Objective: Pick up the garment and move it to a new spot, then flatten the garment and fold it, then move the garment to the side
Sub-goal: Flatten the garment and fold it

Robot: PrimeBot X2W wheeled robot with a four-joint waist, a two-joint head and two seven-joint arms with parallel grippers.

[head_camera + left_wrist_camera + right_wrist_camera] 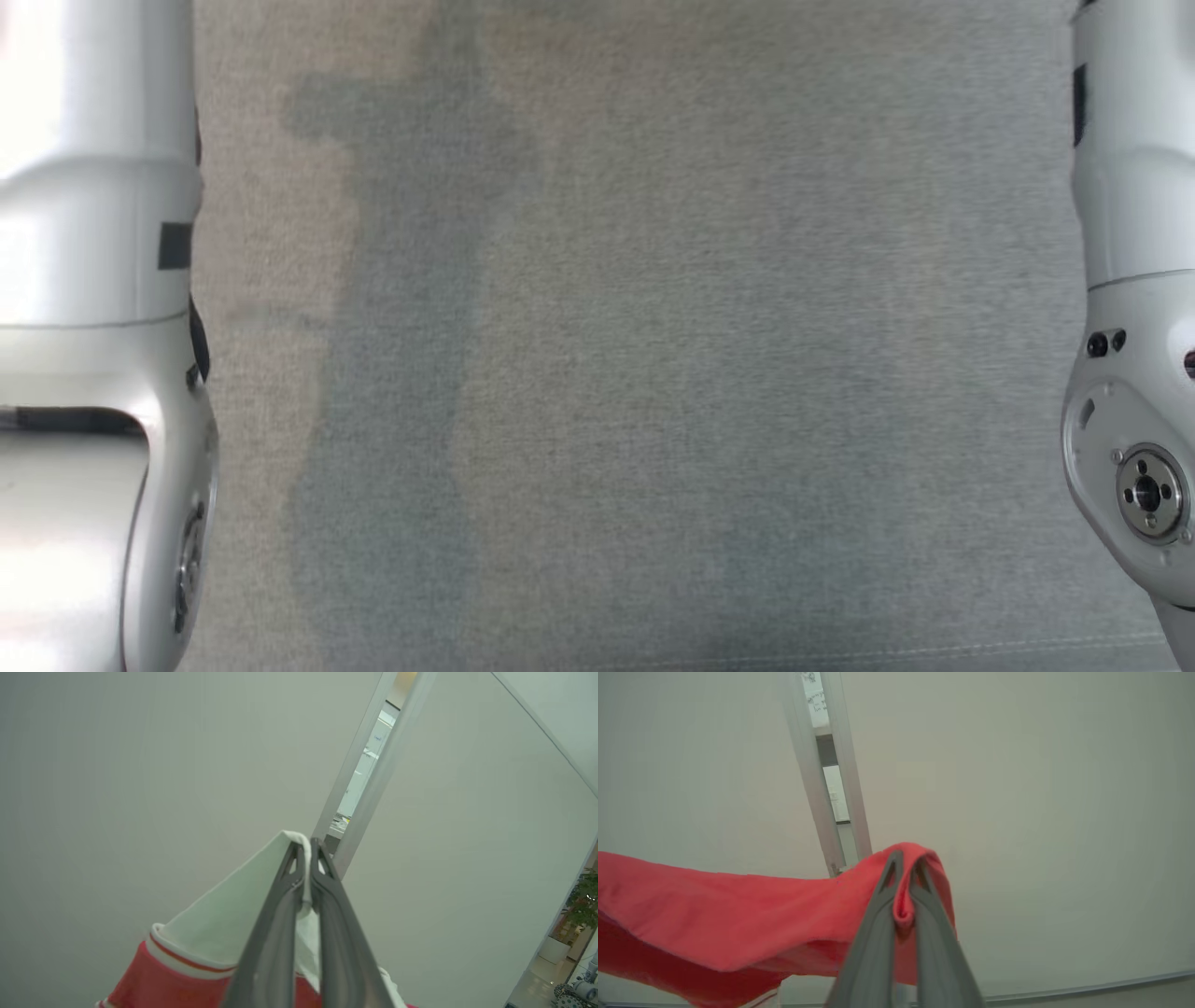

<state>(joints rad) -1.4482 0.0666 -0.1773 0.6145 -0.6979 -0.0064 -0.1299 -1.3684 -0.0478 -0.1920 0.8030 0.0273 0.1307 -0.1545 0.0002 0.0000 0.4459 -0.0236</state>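
Head view: a grey woven surface (653, 373) spreads across the frame, with a darker shadow (392, 327) running down its left-middle and a faint stitched seam (934, 649) near the bottom edge. The pale left forearm (93, 280) and right forearm (1134, 280) stand at the two sides, both cut off by the frame.

Left wrist view: the left gripper (306, 843) is clamped together on a white edge of the garment (219, 914), which hangs in the air below the fingers, white above a red-and-white striped band, red beneath. Behind it is a plain wall (117, 788) with a narrow gap (364, 774) onto a room too small to make out. A potted plant (581, 905) sits at the right edge, partly cut off.

Right wrist view: the right gripper (908, 857) is pinched shut on a red fold of the garment, which stretches away to the left and runs out of frame. Writing (813, 690) shows through the gap at the top, too small to read
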